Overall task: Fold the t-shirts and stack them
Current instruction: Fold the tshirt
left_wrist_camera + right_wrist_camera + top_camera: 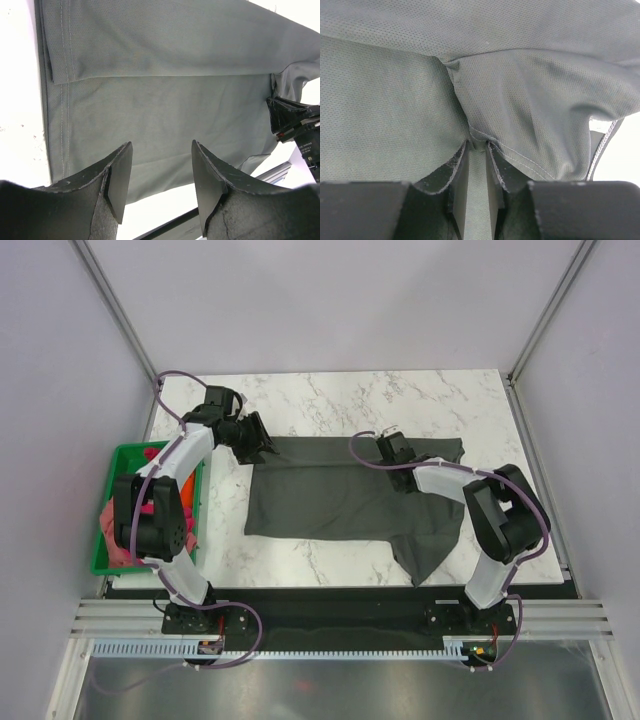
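The dark charcoal grey t-shirt (pixel 340 495) lies spread on the marble table, its top edge folded over, one sleeve hanging toward the front right. My left gripper (pixel 262 445) is open and empty just above the shirt's far left corner; in the left wrist view its fingers (pixel 120 175) frame the grey cloth (pixel 165 90). My right gripper (pixel 392 452) is slightly open at the hem of the shirt's folded-in sleeve (pixel 479 145). Pink shirts (pixel 125 525) lie bunched in the green bin.
The green plastic bin (pixel 112 562) stands at the table's left edge beside the left arm. The marble table (pixel 400 400) is bounded by white walls at the back and sides. The right arm's cable (pixel 365 458) loops over the shirt.
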